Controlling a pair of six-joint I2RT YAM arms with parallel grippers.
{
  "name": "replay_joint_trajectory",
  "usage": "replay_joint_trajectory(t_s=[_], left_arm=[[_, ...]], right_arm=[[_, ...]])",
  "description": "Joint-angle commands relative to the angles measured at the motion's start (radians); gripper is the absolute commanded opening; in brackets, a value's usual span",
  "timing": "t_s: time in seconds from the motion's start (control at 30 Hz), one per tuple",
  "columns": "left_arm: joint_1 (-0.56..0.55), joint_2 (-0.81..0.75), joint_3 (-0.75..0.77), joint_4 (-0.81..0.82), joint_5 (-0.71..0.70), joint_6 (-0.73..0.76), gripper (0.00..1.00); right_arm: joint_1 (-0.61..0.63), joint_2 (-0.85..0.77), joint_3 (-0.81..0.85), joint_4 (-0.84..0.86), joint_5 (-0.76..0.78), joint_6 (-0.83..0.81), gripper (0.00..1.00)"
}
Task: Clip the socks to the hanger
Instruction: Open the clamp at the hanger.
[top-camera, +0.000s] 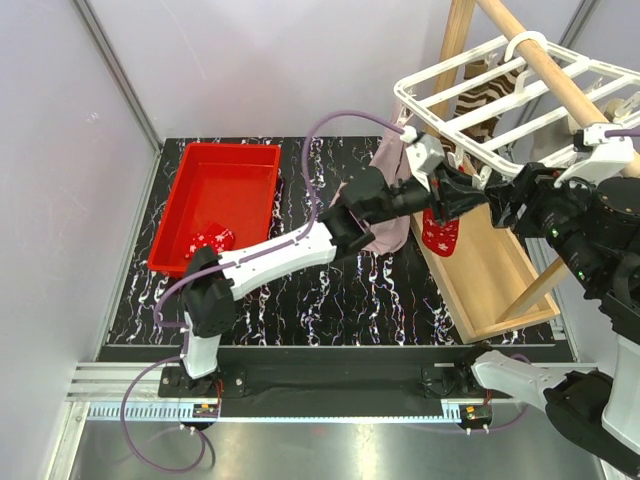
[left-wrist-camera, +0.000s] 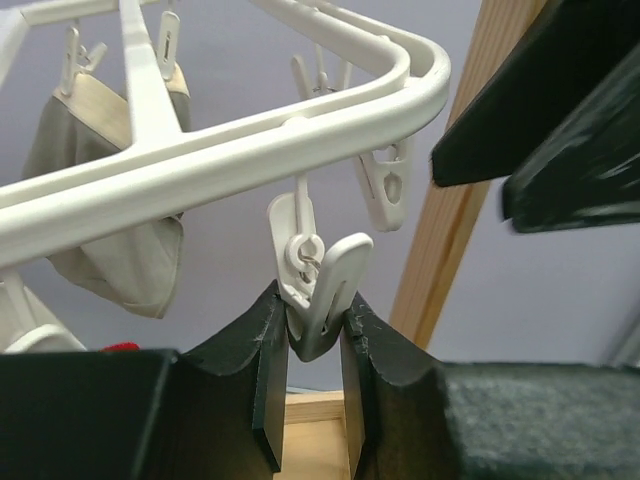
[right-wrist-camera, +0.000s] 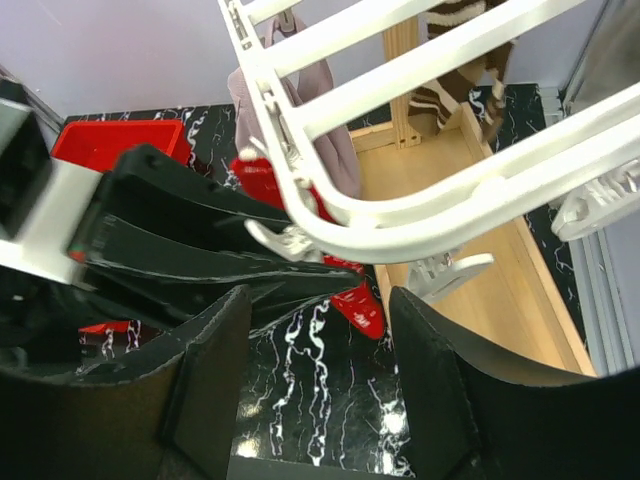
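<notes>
Clamping the left gripper (left-wrist-camera: 315, 325) on a white clip (left-wrist-camera: 322, 275) at the centre of the left wrist view, squeezing its wings from both sides. Dangling from the rounded corner of the hanger (left-wrist-camera: 250, 150), that clip. Holding the right gripper (right-wrist-camera: 320, 300) wide apart and gripping nothing, just beneath the hanger's curved rail at mid-frame of the right wrist view. Hooking over the wooden pole (top-camera: 560, 80), upper right of the top view. Hanging down from the hanger: a red speckled sock (top-camera: 441, 235) right of centre, a mauve sock (top-camera: 385, 165) just left of it, a striped sock (top-camera: 480, 100) above, a beige sock (left-wrist-camera: 110, 200) upper left of the left wrist view. Lying in the red tub (top-camera: 200, 180) at left: another red sock (top-camera: 210, 240).
</notes>
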Motion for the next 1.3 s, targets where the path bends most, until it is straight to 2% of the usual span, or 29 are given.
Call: replay_joint_trajectory(t_s=[0.0, 0.23, 0.47, 0.67, 0.8, 1.13, 1.23, 1.27], left_arm=[[0.022, -0.074, -0.003, 0.063, 0.135, -0.121, 0.00], [0.057, -0.068, 0.000, 0.087, 0.226, -0.206, 0.00], [0.062, -0.074, -0.009, 0.113, 0.252, -0.235, 0.00], [0.064, -0.068, 0.000, 0.121, 0.286, -0.252, 0.00], [0.065, -0.064, 0.005, 0.127, 0.287, -0.267, 0.00], [0.065, -0.045, 0.014, 0.161, 0.296, -0.315, 0.00], [0.065, -0.047, 0.012, 0.161, 0.299, -0.315, 0.00], [0.065, -0.050, 0.012, 0.159, 0.301, -0.315, 0.00]], right_arm=[[0.005, 0.028, -0.020, 0.078, -0.004, -0.016, 0.64], [0.007, 0.030, -0.083, 0.202, -0.133, 0.007, 0.67], [0.005, 0.054, -0.106, 0.242, -0.081, 0.000, 0.67], [0.005, 0.030, -0.160, 0.306, -0.059, -0.005, 0.62], [0.004, 0.028, -0.162, 0.322, -0.053, -0.009, 0.52], [0.005, 0.010, -0.228, 0.388, -0.058, -0.022, 0.50], [0.005, 0.008, -0.244, 0.405, -0.062, -0.023, 0.44], [0.004, 0.005, -0.247, 0.415, -0.062, -0.022, 0.25]])
